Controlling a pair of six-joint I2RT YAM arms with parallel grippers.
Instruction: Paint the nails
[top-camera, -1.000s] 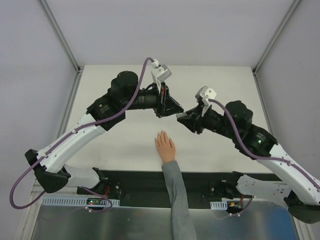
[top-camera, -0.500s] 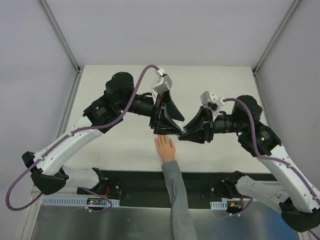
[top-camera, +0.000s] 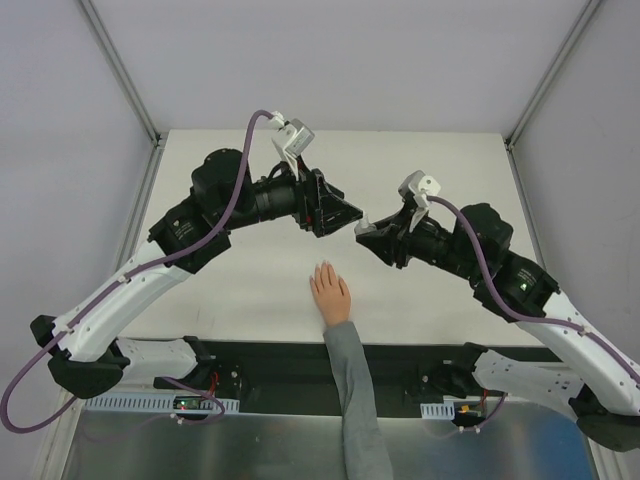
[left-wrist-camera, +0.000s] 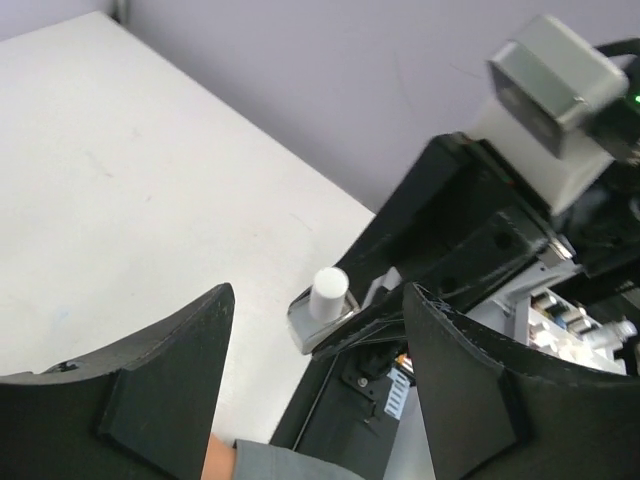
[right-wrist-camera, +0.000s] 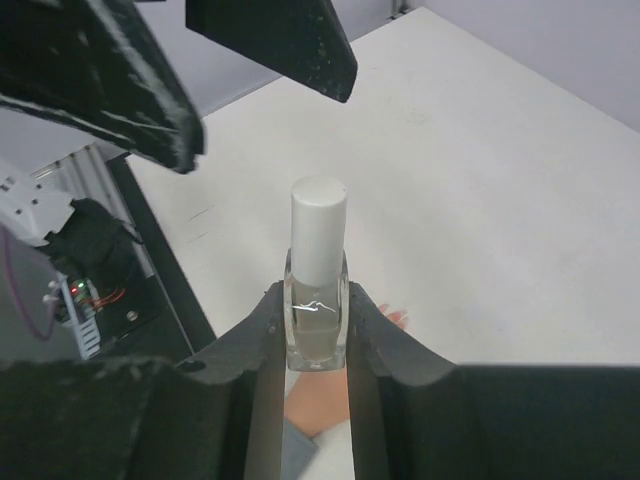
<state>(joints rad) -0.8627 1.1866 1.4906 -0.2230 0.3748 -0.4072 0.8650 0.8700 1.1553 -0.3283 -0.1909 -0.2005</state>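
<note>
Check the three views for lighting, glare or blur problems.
Top external: even, diffuse light, sharp throughout, only faint shadows on the table. Left wrist: its own dark fingers show little detail in the foreground; the bottle reads clearly. Right wrist: bottle crisp, with a small glint on its glass; the left hand overhead looks slightly soft.
</note>
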